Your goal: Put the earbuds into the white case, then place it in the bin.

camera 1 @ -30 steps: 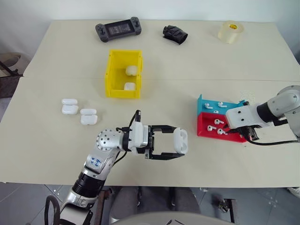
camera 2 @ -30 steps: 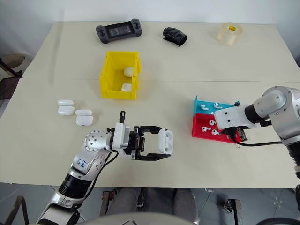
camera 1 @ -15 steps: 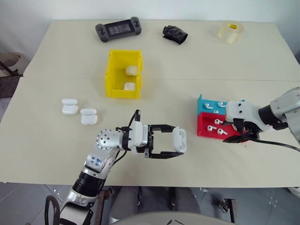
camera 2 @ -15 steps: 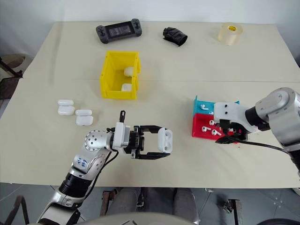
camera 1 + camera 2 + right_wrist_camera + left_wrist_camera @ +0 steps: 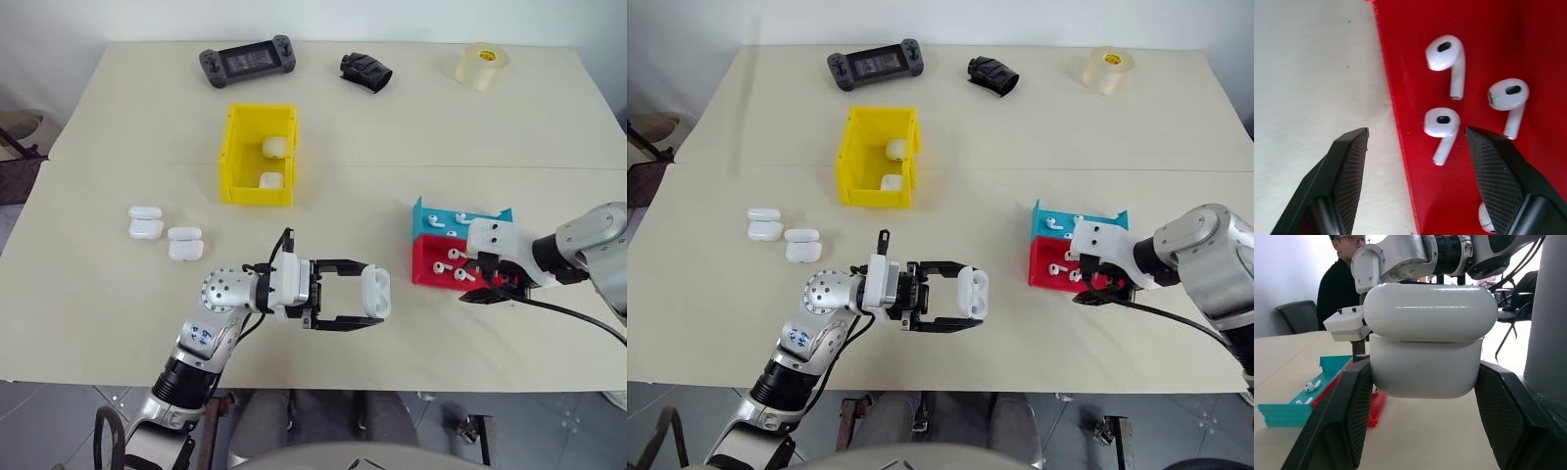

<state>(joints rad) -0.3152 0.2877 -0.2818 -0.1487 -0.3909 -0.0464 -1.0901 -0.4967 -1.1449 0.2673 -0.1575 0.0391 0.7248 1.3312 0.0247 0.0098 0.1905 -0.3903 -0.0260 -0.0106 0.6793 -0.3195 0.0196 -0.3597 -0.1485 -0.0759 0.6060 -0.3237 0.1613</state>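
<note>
Hovering over the red tray [image 5: 433, 276], your R gripper [image 5: 1415, 147] had its fingers spread, one finger outside the tray wall. Risk, I'd judge: that finger catches the wall and you miss the earbud [image 5: 1442, 128]. L gripper [image 5: 375, 295] was clamped on the case [image 5: 376, 291], mid-table, lid seemingly ajar. Wrist view showed the straddle; head views didn't. Bin [image 5: 233, 157] sat farther back.

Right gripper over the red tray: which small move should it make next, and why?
Probably lower the right gripper and close on the earbud between its open fingers in the red tray. The left gripper holds the white case, awaiting earbuds.
</note>
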